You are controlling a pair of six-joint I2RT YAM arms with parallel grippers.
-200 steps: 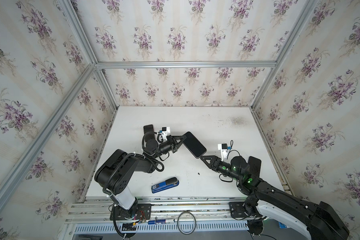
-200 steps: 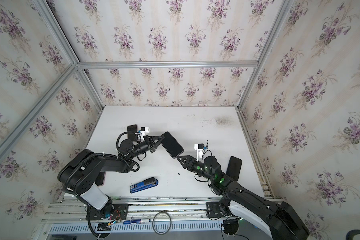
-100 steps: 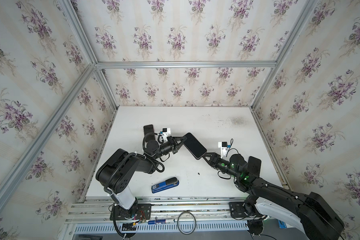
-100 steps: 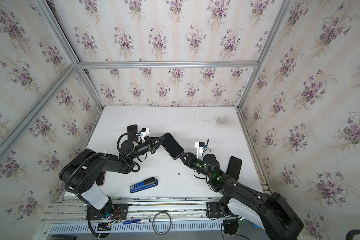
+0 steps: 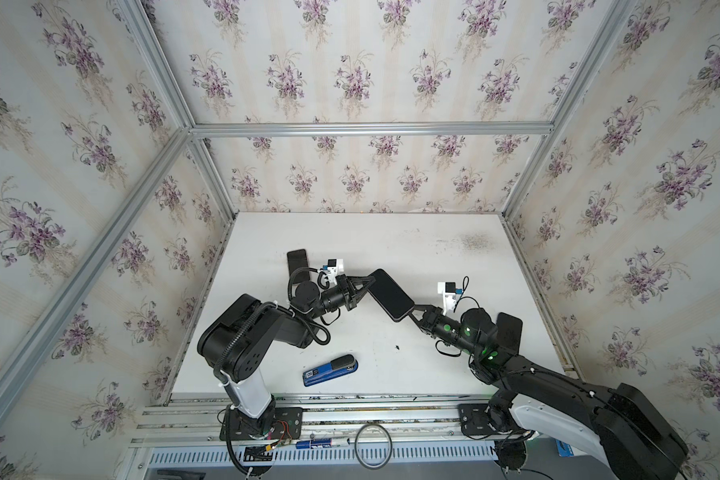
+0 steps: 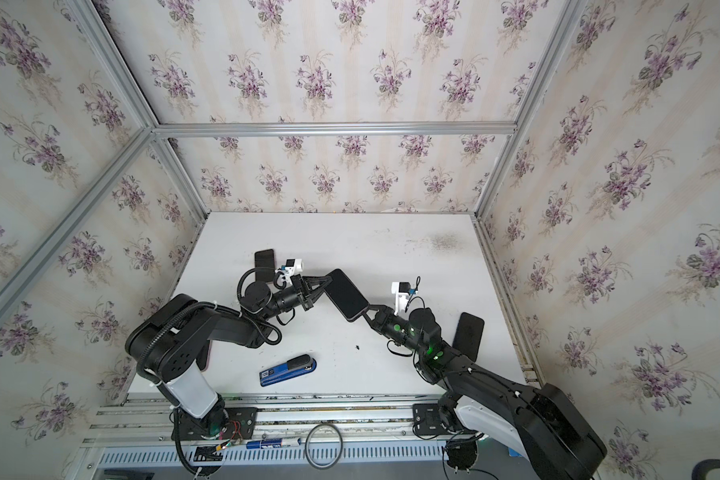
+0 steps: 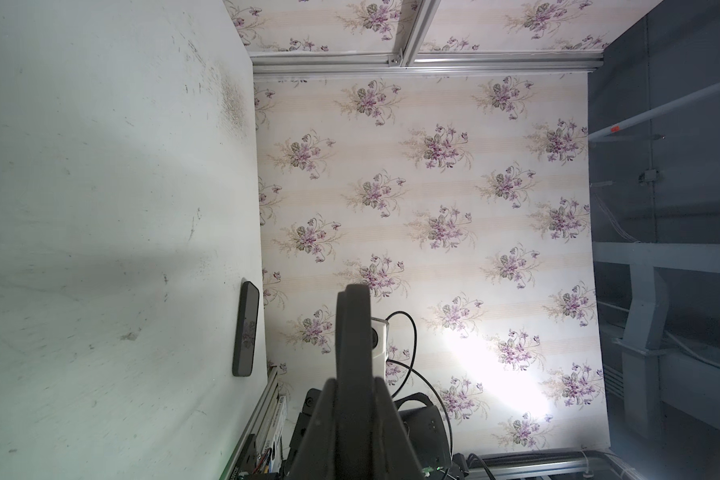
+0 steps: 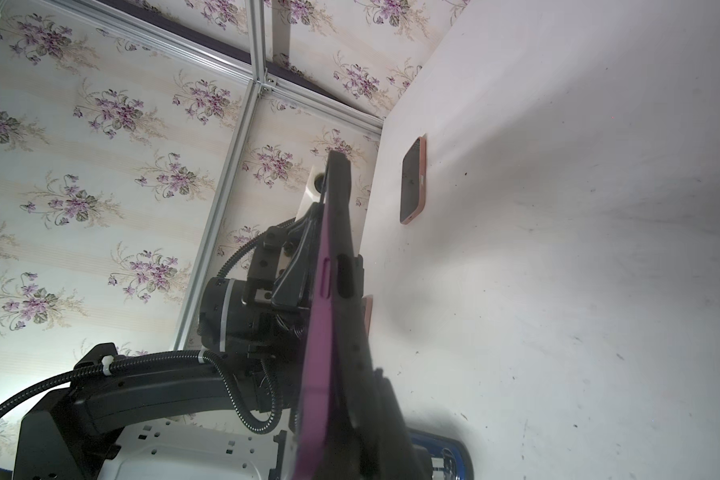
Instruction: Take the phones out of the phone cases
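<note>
The phone point(image 5: 391, 294), in its purple case point(image 8: 323, 353), hangs tilted above the table point(image 5: 433, 249) and bridges the gap between the two grippers in both top views. The left gripper point(image 5: 367, 284) is clamped on the end nearer the left arm. The right gripper point(image 5: 413, 310) is closed tight, pinching the opposite end.

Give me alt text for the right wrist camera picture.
A purple-cased phone, seen edge-on, is gripped by the right pincer near the camera and the left pincer at its far end. Another cased phone lies flat on the white table.
</note>
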